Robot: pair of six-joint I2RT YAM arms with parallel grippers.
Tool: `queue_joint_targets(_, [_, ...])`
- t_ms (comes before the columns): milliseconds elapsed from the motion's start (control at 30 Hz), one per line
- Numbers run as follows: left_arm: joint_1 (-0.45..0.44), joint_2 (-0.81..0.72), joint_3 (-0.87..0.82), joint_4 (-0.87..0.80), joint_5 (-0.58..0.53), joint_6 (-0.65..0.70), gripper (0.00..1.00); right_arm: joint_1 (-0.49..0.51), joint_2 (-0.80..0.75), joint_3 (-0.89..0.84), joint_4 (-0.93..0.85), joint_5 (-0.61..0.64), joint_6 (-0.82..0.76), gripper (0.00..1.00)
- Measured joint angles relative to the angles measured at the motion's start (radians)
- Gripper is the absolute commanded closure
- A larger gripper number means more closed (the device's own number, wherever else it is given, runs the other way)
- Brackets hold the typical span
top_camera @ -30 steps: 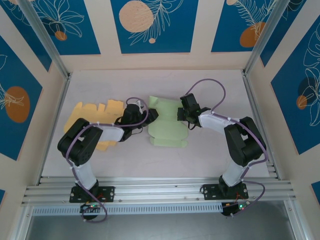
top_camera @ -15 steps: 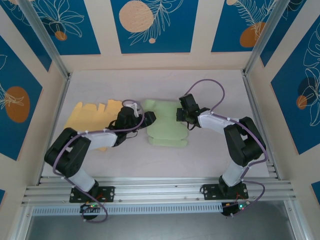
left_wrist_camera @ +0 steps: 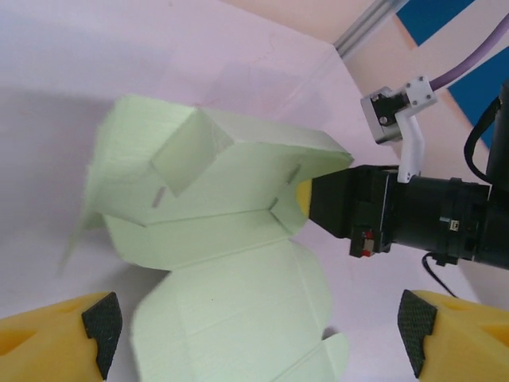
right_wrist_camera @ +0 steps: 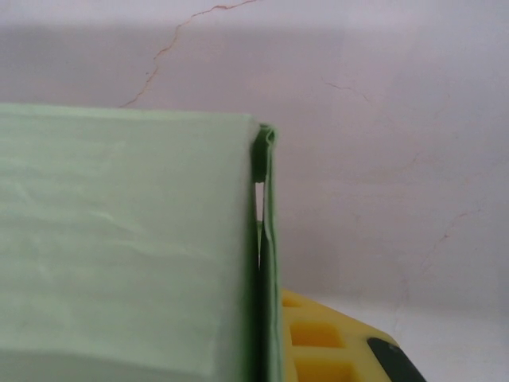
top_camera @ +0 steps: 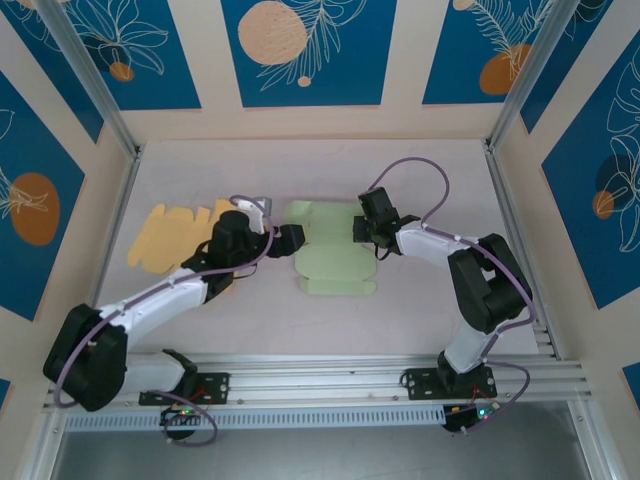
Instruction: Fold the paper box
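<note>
The green paper box (top_camera: pixel 335 262) is lying mostly flat on the tabletop (top_camera: pixel 420 180) at the centre of the top view, only partly creased. In the left wrist view one small flap (left_wrist_camera: pixel 191 151) is standing up in the upper left of the frame.

The right claw (top_camera: pixel 362 232) is pinching the sheet's right edge with its fingers clamped together on it. The right wrist view shows the doubled green edge running down the middle of the frame beside a yellow finger (right_wrist_camera: pixel 318 338). The left claw (top_camera: pixel 288 240) is hanging just beside the sheet's left edge with its fingers wide apart and gripping nothing. Its padded tips are sitting at the lower corners of its own view.

The main risk is that a single pinch is anchoring the sheet. If the left claw is pushing a panel over while the right is pulling, the thin card may be tearing or buckling off its score lines. A slide along the tabletop could also be swinging the sheet around the pinched edge. A low approach by the left claw may be flattening the raised flap instead of tucking it. The orange sheet (top_camera: pixel 170 238) at centre left is lying under the left arm, where a sweeping forearm could be dragging it.
</note>
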Motion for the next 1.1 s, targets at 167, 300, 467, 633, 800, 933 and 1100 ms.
queue_joint_targets(167, [0.089,-0.043,0.055,-0.103,-0.072,0.129,0.1,0.0,0.0,0.0,0.003,0.0,-0.003,1.0])
queue_joint_targets(300, [0.197,-0.003,0.098,-0.144,-0.093,0.184,0.16,0.0,0.0,-0.001,0.006,0.0,-0.003,1.0])
queue_joint_targets(467, [0.234,0.119,0.159,-0.163,-0.103,0.24,0.22,0.0,0.0,-0.001,0.011,0.0,-0.003,1.0])
queue_joint_targets(633, [0.234,0.245,0.194,-0.15,-0.107,0.269,0.27,0.0,0.0,-0.001,0.016,0.0,-0.003,1.0])
queue_joint_targets(800, [0.234,0.348,0.193,-0.089,-0.102,0.261,0.29,0.0,0.0,-0.001,0.017,0.0,-0.003,1.0])
queue_joint_targets(933, [0.234,0.433,0.202,-0.053,-0.08,0.259,0.3,0.0,0.0,-0.002,0.017,0.0,-0.003,1.0])
queue_joint_targets(1100, [0.234,0.52,0.262,-0.036,-0.05,0.258,0.3,0.0,0.0,-0.01,0.017,0.0,-0.003,1.0])
